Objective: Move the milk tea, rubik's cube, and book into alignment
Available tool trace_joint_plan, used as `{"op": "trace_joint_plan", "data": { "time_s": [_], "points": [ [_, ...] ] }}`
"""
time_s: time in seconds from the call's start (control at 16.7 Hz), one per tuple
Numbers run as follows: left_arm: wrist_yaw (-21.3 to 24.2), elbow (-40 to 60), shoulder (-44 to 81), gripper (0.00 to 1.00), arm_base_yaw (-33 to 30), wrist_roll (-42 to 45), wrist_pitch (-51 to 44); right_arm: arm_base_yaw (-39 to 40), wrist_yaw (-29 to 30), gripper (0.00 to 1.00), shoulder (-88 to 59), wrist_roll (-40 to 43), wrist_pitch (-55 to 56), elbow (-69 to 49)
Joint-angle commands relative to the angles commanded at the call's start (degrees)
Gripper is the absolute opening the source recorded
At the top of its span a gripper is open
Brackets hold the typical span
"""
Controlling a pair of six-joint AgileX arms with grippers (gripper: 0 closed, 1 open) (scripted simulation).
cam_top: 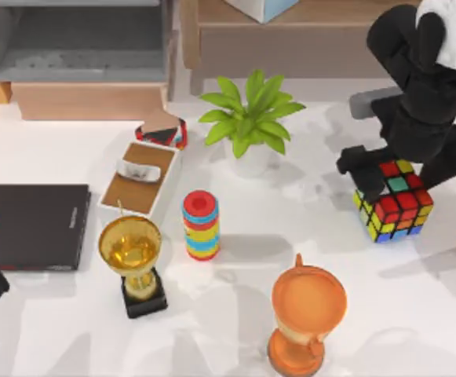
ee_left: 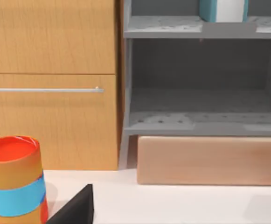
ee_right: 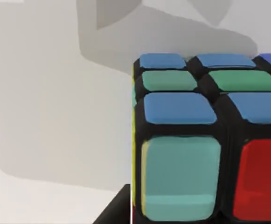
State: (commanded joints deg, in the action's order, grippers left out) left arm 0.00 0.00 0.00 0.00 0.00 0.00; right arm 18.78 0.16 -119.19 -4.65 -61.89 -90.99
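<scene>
One rubik's cube [ee_right: 205,140], two trophies [cam_top: 133,263].

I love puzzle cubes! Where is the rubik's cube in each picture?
Top view: the rubik's cube sits on the table's right side, under the right gripper.
Left wrist view: not in it.
Right wrist view: the cube is close up.
Shared landmark: the white table, also beside the cube in the right wrist view.

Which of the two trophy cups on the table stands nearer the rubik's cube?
The orange trophy, at the table's front, right of centre; the gold trophy on a black base stands further left, beyond the striped stack, far from the rubik's cube.
</scene>
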Motion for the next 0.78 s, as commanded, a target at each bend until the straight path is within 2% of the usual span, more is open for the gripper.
{"op": "trace_joint_plan", "data": {
  "time_s": [0.48, 0.78],
  "points": [
    [0.0, 0.0, 0.0, 1.0, 0.0, 0.0, 0.0, 0.01, -0.02, 0.0, 0.84, -0.05, -2.83, -2.01],
    [0.0, 0.0, 0.0, 1.0, 0.0, 0.0, 0.0, 2.67, 3.86, 0.0, 6.12, 0.31, 5.56, -1.18]
  ]
}}
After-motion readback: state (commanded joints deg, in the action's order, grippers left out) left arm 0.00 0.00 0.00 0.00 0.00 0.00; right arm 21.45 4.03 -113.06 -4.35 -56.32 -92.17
